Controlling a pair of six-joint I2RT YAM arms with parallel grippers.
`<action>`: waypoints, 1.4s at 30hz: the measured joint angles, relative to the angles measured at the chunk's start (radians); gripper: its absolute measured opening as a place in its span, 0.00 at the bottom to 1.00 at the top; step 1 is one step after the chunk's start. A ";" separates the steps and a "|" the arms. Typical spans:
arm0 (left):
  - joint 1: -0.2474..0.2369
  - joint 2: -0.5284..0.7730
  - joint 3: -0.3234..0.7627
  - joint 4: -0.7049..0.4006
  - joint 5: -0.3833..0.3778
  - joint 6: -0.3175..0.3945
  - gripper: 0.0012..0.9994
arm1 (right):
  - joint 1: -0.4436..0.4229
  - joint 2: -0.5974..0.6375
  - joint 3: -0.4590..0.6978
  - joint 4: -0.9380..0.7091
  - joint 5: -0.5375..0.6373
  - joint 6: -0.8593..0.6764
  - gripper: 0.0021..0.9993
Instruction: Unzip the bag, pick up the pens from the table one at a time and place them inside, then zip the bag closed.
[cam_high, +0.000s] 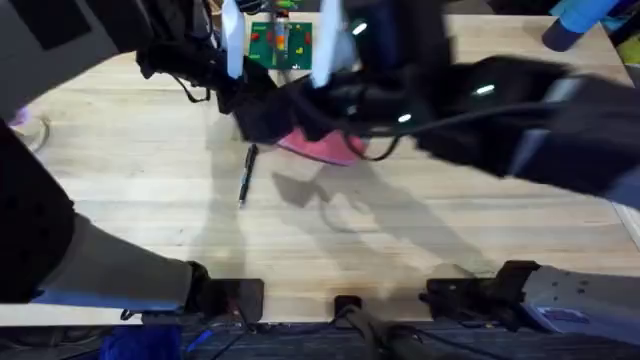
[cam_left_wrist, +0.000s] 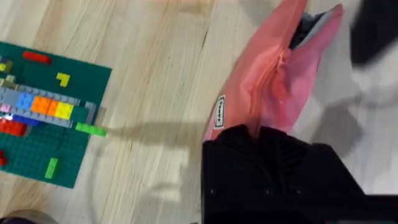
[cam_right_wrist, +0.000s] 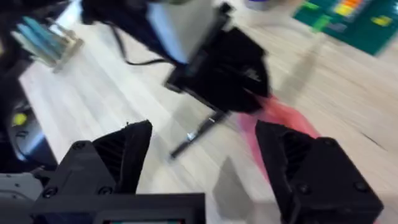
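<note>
Across the whole scene runs the table (cam_high: 130, 200), a broad top of pale wooden planks with fine straight grain and thin dark seams between boards. Near its far middle lies the bag (cam_high: 325, 147), an oblong pouch of soft pink fabric, creased and slack; in the left wrist view the bag (cam_left_wrist: 273, 87) shows a matching pink zipper running along its length, parted at the far end where a grey-dark lining gapes. A small white rectangular label with dark lettering is sewn on its side, too small to read. Beyond it, at the far edge, sits a green studded baseplate (cam_high: 282, 45) carrying red, yellow, orange, blue and grey bricks. The left gripper (cam_left_wrist: 261, 140), matte black and blocky, is shut above the near end of the pouch, nothing between its fingers. The right gripper (cam_right_wrist: 205, 155) hangs above the table with its two black ribbed fingers spread wide apart, nothing between them. One slim dark pen (cam_high: 246, 174) lies flat on the wood just beside the pouch, on its left, its silvery clip catching light in the right wrist view.
</note>
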 joint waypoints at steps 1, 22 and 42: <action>-0.005 0.000 0.000 -0.005 0.010 -0.003 0.04 | -0.020 -0.024 0.003 -0.034 -0.008 -0.008 1.00; -0.004 0.000 0.021 -0.005 0.095 -0.014 0.88 | -0.217 -0.099 0.004 -0.261 -0.030 -0.096 1.00; 0.144 0.000 0.146 -0.213 0.089 -0.017 0.99 | -0.255 0.007 0.319 -0.750 -0.042 -0.250 1.00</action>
